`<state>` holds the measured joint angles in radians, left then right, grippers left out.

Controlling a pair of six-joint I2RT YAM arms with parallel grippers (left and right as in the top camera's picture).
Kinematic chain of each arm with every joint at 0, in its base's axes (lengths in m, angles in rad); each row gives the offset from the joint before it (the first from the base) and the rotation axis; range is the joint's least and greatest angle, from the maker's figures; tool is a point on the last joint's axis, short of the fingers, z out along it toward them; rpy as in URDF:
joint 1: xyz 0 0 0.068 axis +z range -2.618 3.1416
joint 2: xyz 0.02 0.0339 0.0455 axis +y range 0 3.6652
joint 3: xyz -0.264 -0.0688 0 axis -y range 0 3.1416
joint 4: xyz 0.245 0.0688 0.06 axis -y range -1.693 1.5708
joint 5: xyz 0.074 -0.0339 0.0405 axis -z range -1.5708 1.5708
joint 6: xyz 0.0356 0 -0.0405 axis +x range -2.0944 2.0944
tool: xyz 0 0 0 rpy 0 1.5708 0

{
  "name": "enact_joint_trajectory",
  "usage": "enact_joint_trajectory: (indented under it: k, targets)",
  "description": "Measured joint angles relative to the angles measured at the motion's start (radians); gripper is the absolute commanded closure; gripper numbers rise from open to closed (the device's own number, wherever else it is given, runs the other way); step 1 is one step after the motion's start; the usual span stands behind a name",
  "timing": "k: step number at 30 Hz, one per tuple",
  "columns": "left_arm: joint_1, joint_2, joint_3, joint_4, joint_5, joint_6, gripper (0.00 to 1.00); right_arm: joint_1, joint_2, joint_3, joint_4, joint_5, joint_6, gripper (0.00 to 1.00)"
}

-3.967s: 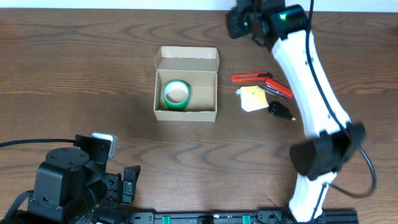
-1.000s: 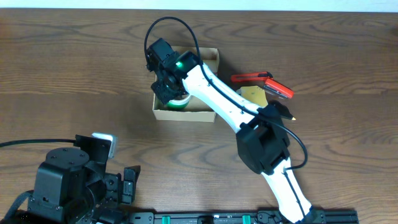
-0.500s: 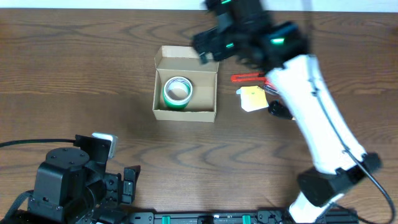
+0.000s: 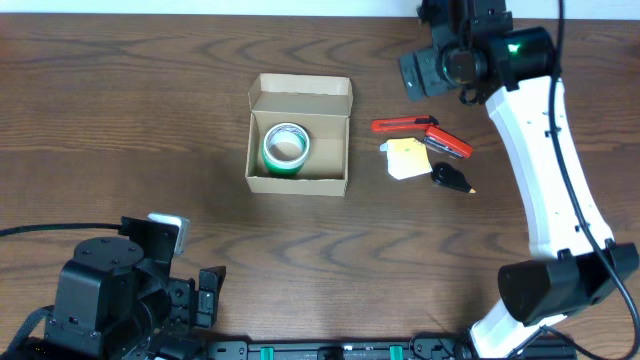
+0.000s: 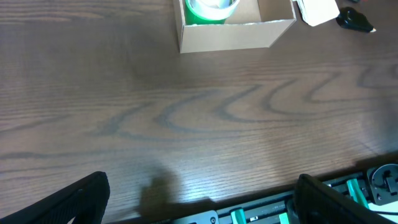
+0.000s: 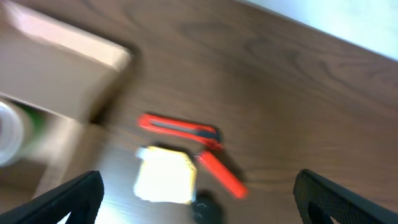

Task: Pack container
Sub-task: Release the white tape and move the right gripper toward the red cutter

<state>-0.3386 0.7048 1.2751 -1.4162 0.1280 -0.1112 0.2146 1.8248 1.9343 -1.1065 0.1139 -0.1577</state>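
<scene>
At the far right of the table, the right arm now holds its wrist above the red cutter. Half a second ago it reached across the far right corner of the box. A second ago it was down inside the box, over the green roll. The right jaws stand wide apart and hold nothing; only their dark tips show at the lower corners of the blurred right wrist view.

The box sits where it was four seconds ago, left of the table's middle, with its flap lid open at the far side. Inside, toward the left wall, the green roll lies flat. A paler ring now lies on top of it, where four seconds ago only green tape and a tan core showed.

Right of the box and apart from it, the small things have not moved. The cutter lies farthest back, with a second red tool angled off its right end. A yellow pad lies just nearer, and a small black piece sits at the pad's right corner.

The left arm stays folded at the near left edge, well apart from the box. The left jaws are spread open and empty, high over bare wood.
</scene>
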Motion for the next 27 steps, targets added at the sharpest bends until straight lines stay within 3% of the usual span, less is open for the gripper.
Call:
enact_joint_trajectory:
  k: [9, 27]
  targets:
    - [0.0, 0.0, 0.0, 0.0, 0.0, 0.0, 0.05, -0.148, 0.026, -0.32, 0.201, -0.023, -0.238, 0.01]
    - [0.0, 0.0, 0.0, 0.0, 0.0, 0.0, 0.05, -0.216, 0.026, -0.693, 0.599, -0.142, -0.398, 0.05]
